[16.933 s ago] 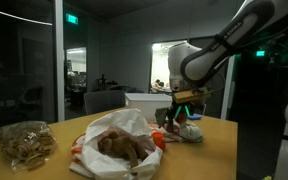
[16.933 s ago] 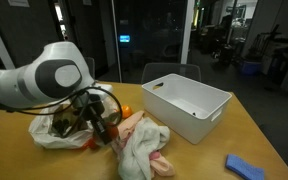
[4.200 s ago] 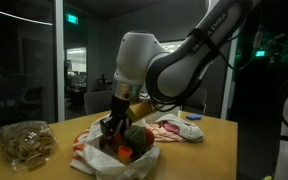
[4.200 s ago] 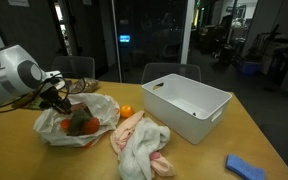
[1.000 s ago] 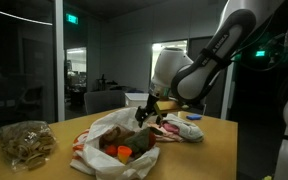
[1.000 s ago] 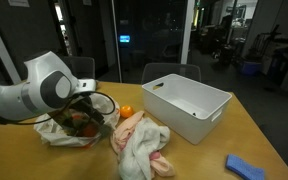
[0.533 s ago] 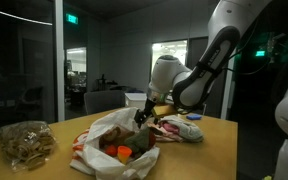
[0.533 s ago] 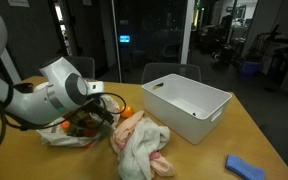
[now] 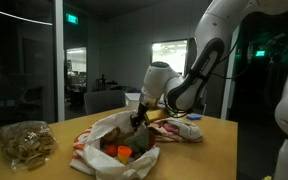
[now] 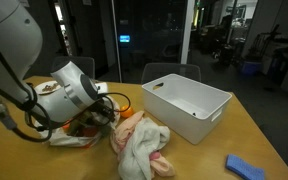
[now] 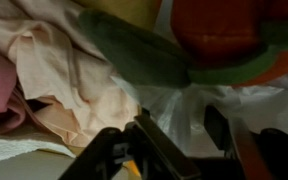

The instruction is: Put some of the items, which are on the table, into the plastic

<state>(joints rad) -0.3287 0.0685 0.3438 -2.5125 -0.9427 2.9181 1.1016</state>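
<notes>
Here we see the Panda arm (image 9: 219,20) bent down so that the gripper (image 9: 137,120) sits at the far edge of the white plastic bag (image 9: 96,135). The bag lies crumpled and open-mouthed on the wooden table (image 9: 44,168). Inside the bag we make out an orange item (image 9: 124,153) with something darker, brown or green, beside it.

In an exterior view the gripper (image 10: 108,113) is down at the bag (image 10: 64,135), with a small round orange item (image 10: 125,112) just to the right. That item rests on the table just beside a heap of pink and cream cloths (image 10: 141,148).

From the wrist we look past the dark fingers (image 11: 216,128) onto the bag's wrinkled plastic. A dull green item (image 11: 134,52) lies there with a red-orange item (image 11: 219,25) above it in the picture, and the cloths (image 11: 34,60) are off to one side. The claw's fingers stand with a gap between them, neither fully spread nor pressed together, and white plastic shows in the gap. They are not pinching anything.

Elsewhere on the table, a clear bag of tan pieces (image 9: 24,142) lies well apart from the white plastic bag. A white rectangular box (image 10: 189,105) stands beyond the cloths, and a flat blue object (image 10: 249,167) lies near the table's corner.
</notes>
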